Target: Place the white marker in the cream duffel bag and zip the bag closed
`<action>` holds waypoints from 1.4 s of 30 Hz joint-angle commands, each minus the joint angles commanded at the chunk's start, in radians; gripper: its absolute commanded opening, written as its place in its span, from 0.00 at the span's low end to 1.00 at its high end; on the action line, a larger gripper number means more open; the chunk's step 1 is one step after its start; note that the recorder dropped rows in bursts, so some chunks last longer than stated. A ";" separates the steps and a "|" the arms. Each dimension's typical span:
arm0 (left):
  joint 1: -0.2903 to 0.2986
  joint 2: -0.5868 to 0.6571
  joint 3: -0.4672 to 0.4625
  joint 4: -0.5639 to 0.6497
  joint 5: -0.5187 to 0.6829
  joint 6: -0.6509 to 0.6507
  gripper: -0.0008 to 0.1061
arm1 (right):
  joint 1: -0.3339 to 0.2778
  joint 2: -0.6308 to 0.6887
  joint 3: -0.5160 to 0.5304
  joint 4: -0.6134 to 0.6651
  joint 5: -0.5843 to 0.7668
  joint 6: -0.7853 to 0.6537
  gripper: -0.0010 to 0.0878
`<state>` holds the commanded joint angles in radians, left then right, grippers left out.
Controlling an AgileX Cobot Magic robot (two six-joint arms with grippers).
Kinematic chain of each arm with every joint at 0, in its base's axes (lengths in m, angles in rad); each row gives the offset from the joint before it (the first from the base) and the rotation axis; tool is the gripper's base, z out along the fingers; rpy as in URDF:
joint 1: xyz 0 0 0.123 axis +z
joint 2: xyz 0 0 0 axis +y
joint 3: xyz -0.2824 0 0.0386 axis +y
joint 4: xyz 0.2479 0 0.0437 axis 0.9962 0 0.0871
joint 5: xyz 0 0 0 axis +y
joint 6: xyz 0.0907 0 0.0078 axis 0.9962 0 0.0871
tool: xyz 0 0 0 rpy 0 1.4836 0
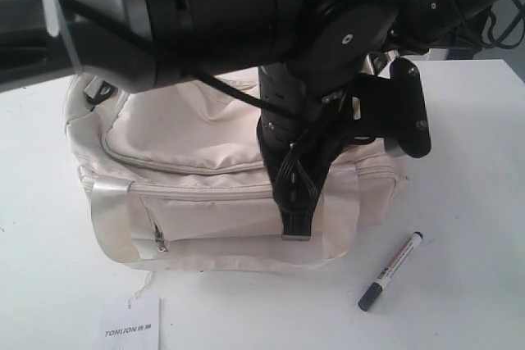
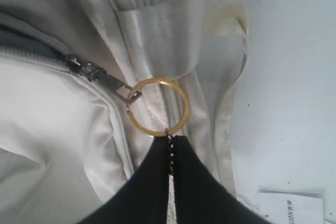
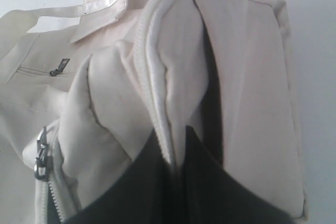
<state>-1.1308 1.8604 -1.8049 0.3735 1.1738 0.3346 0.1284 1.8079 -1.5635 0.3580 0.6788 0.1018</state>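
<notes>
Opening the cream duffel bag looks to be the step in hand. The white marker lies on the surface near the bag's front right corner in the exterior view, outside the bag and untouched.

The left gripper is pressed closed on the short beaded link hanging from the gold keyring pull, which is hooked to the zipper slider. The right gripper is pinched closed on a piped fold of fabric at 1 end of the bag. I read that as bracing the bag against the pull.

The next move, as I judge it, is to draw the ring along the curved zipper track. The pull should stay in line with the teeth so the slider does not jam, while the other gripper keeps the soft fabric taut. Only then can 1 gripper let go and fetch the marker.

In the exterior view the 2 arms cover much of the bag's top, so I cannot tell how far the zipper is open, and the left gripper's tips do not show there. The left wrist view shows a dark strip beside the teeth that could be lining or shadow. The marker's label is too small to read. A paper tag in front of the bag is cut off by the frame edge.
</notes>
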 joint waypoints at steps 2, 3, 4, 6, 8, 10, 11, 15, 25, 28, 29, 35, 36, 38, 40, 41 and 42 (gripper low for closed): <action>0.000 0.000 0.000 0.000 0.012 -0.002 0.01 | 0.000 0.000 0.000 0.000 0.000 0.000 0.01; 0.000 0.000 0.000 0.000 0.019 -0.002 0.01 | 0.000 0.000 0.000 0.000 -0.002 0.000 0.01; 0.000 0.000 0.000 0.000 0.028 -0.002 0.01 | 0.000 0.000 0.000 0.000 -0.002 0.000 0.01; 0.000 0.000 0.000 0.000 0.044 -0.008 0.01 | 0.000 0.000 0.000 0.000 -0.002 0.000 0.01; 0.000 0.000 0.000 0.000 0.047 -0.009 0.01 | 0.000 0.000 0.000 -0.002 0.000 0.000 0.01; 0.000 0.000 0.000 0.000 0.047 -0.016 0.01 | 0.000 0.000 0.000 -0.002 0.002 0.000 0.01; 0.000 0.000 0.000 0.000 0.047 -0.023 0.01 | 0.000 0.000 0.000 -0.002 0.002 0.000 0.01; 0.000 0.000 0.000 0.000 0.047 -0.024 0.01 | 0.000 0.000 0.000 -0.002 0.002 0.000 0.01; 0.000 -0.005 0.000 0.137 0.047 -0.070 0.01 | 0.000 0.000 0.000 -0.002 -0.002 0.000 0.01; 0.000 -0.017 0.000 0.137 0.047 -0.074 0.01 | 0.000 0.000 0.000 -0.002 -0.002 0.000 0.01; 0.000 -0.022 0.000 0.137 0.047 -0.084 0.01 | 0.000 0.000 0.000 -0.002 -0.002 0.000 0.01; 0.000 -0.054 0.002 0.105 0.047 -0.096 0.01 | 0.000 0.000 0.000 -0.002 -0.002 0.000 0.01; 0.000 -0.056 0.007 0.105 0.047 -0.096 0.01 | 0.000 0.000 0.000 -0.002 -0.002 0.000 0.01; 0.000 -0.065 0.024 0.102 0.047 -0.100 0.01 | 0.000 0.000 0.000 -0.002 -0.002 0.000 0.01; 0.000 -0.072 0.052 0.102 0.047 -0.100 0.01 | 0.000 0.000 0.000 -0.002 -0.002 0.000 0.01; 0.000 -0.075 0.066 0.101 0.047 -0.100 0.01 | 0.000 0.000 0.000 -0.002 -0.002 0.000 0.01; 0.000 -0.077 0.076 0.101 0.047 -0.100 0.01 | 0.000 0.000 0.000 -0.002 -0.002 0.000 0.01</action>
<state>-1.1308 1.7833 -1.7294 0.4743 1.2211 0.2345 0.1284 1.8079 -1.5635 0.3557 0.6770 0.1018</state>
